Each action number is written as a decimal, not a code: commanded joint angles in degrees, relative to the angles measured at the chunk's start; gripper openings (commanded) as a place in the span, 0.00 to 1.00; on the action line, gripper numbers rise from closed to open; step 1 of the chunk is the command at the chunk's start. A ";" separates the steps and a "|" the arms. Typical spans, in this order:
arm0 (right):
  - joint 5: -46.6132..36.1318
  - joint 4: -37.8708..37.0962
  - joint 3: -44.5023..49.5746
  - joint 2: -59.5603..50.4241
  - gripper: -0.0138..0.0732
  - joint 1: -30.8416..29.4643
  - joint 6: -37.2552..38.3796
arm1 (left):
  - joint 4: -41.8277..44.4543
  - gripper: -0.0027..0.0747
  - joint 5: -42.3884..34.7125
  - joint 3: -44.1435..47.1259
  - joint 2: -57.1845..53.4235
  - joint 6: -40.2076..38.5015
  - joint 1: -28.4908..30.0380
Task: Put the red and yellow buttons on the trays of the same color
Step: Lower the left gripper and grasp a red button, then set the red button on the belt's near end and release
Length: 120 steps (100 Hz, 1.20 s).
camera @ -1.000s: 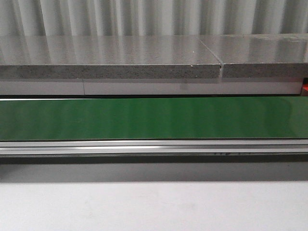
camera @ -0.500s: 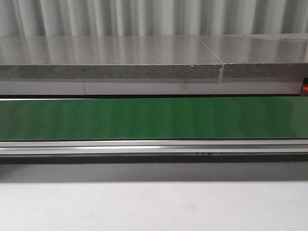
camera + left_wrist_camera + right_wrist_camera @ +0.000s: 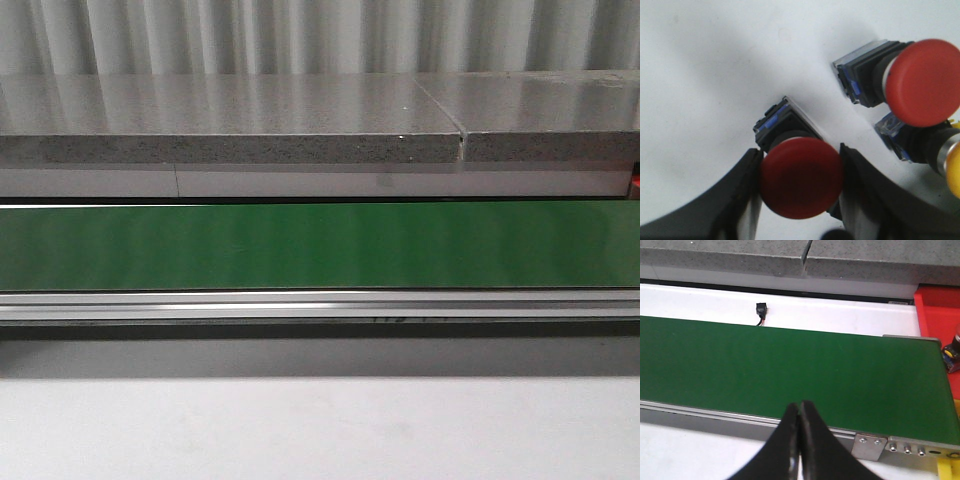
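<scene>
Red button (image 3: 801,177) (front view unchanged) between gripper (image 3: 800,190) fingers

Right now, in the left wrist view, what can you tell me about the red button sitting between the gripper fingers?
The red button has a round, matte, dome-like red cap on a dark collar, with a black body behind it showing blue parts and a clear end. It stands upright on the white surface, cap toward the camera. The left gripper brackets the cap, its black fingers at either side; firm contact cannot be confirmed. It stands apart from the second red button.
</scene>
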 commanded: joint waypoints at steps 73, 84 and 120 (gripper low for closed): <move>-4.57 -0.48 -1.44 -0.04 0.08 0.10 -0.46 | -4.27 0.11 0.03 10.49 -29.32 18.30 -3.97; -4.57 -0.48 -1.44 -0.04 0.08 0.10 -0.46 | -4.27 0.11 0.69 10.49 -29.21 18.30 -7.33; -4.59 -0.48 -1.44 -0.04 0.08 0.10 -0.46 | -4.27 0.11 4.06 11.05 -25.69 18.30 -14.48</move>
